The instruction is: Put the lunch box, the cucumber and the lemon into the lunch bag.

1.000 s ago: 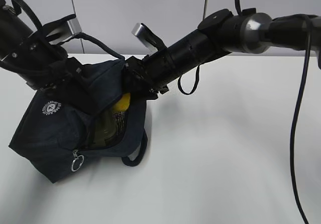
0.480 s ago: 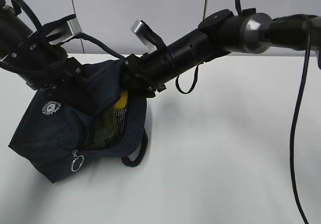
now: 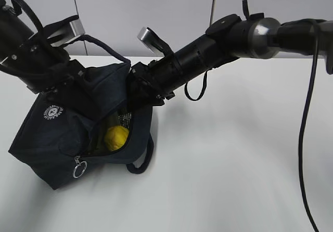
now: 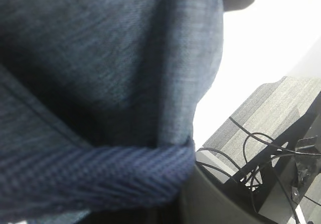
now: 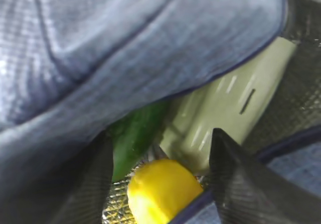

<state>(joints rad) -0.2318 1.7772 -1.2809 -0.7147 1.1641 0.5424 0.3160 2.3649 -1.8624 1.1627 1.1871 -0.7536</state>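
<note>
Lunch bag (image 3: pixel 57 138) holds lemon (image 5: pixel 163 189), cucumber (image 5: pixel 133 136) and lunch box (image 5: pixel 230 113); right fingers (image 5: pixel 160 184) spread empty at twelve o'clock, left fingers clamp fabric.

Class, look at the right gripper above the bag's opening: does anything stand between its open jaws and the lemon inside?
Nothing visible does. The right gripper is open, and the lemon lies free below, inside the lunch bag.

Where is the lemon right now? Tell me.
The lemon lies inside the lunch bag, low in its opening on the exterior view's left, next to the cucumber and the lunch box.
</note>
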